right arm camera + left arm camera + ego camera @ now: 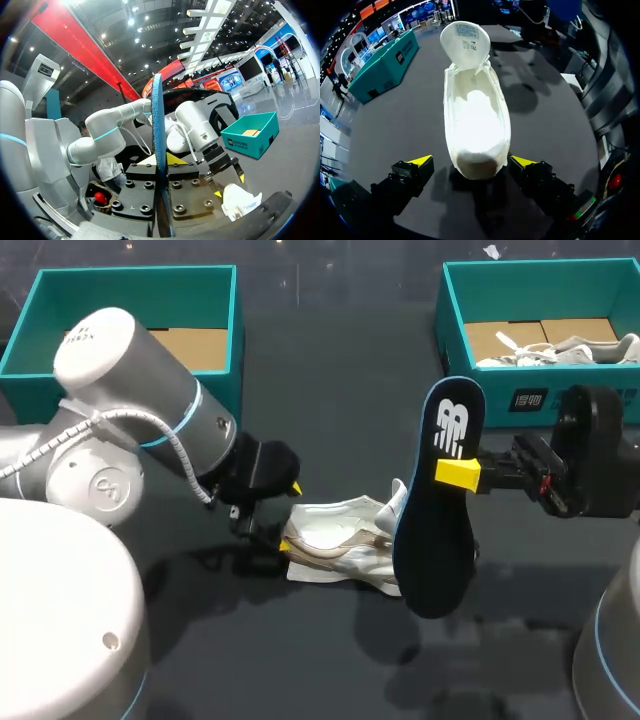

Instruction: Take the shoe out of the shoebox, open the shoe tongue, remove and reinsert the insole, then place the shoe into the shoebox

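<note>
The insole (pixel 436 510) was clamped by the right gripper (pixel 460 473), the white shoe (pixel 476 120) flanked at its heel by the released left gripper (pixel 471 160).

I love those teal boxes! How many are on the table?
2. The left shoebox is far left, only cardboard showing inside. The right shoebox is far right, with a white shoe inside.

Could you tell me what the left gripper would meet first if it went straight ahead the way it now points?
The white shoe: its heel sits just ahead, between the open fingertips of the left gripper, so it would likely meet the heel first, though the gap is hard to judge.
</note>
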